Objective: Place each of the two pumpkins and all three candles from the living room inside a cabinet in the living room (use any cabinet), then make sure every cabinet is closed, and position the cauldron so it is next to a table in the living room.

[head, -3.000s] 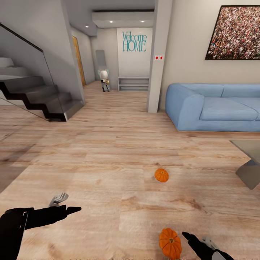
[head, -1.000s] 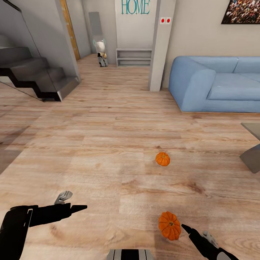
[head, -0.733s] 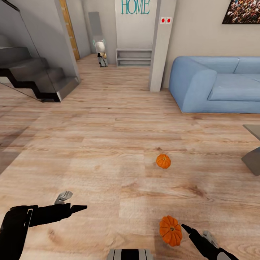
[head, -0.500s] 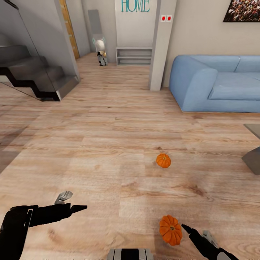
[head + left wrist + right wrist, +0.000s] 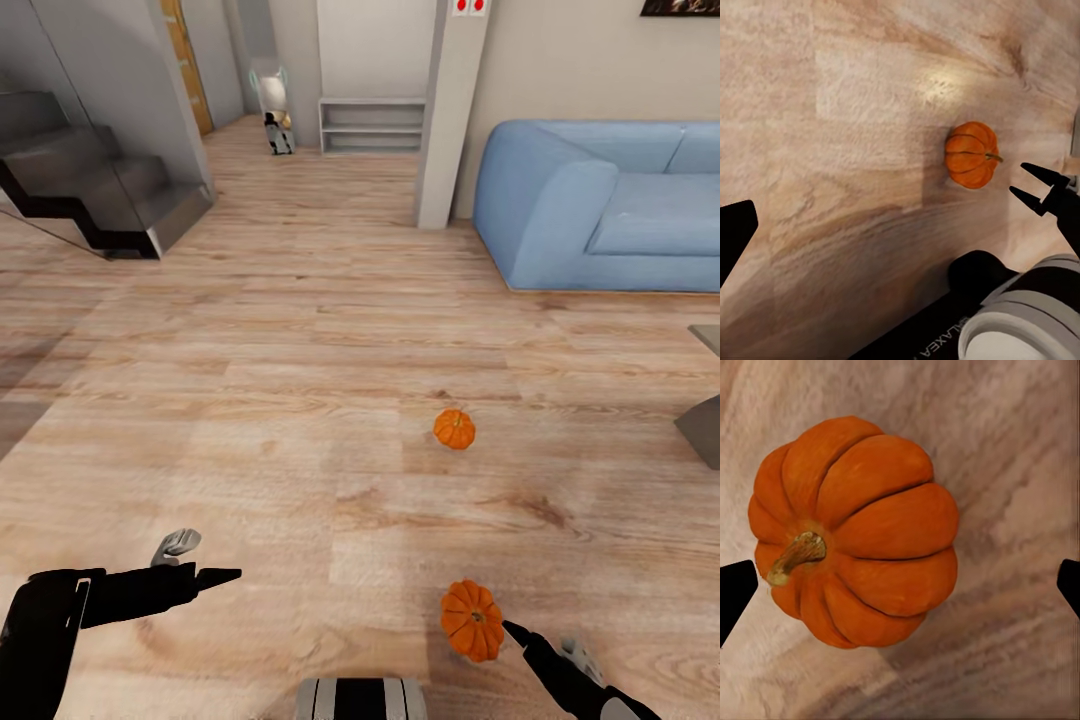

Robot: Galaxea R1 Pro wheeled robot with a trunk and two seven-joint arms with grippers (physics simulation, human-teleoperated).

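— Orange on pale wood: where do the two pumpkins sit?

— Both lie on the plank floor. The nearer pumpkin is at the lower right of the head view, just beside the tip of the right end effector. The farther pumpkin rests right of centre, well apart from the first and above it in the frame.

— Which way does the near one point?

— In the right wrist view the nearer pumpkin is seen almost from above, its ribs fanning out from a short tan stem that leans toward the left edge of that frame. It is squat and round, so no clear long axis. In the left wrist view its stem points toward the right side of the frame, at the right end effector's dark tips.

— And the end effectors?

— The right one is released: its two black fingertips stand at opposite edges of the wrist frame with the pumpkin between them, not touching it. The left end effector hovers at the lower left of the head view, spread apart and empty, its fingers dark.

— Anything else around?

— A blue sofa at the upper right, a grey worktop corner at the right edge, and dark stairs at the upper left.
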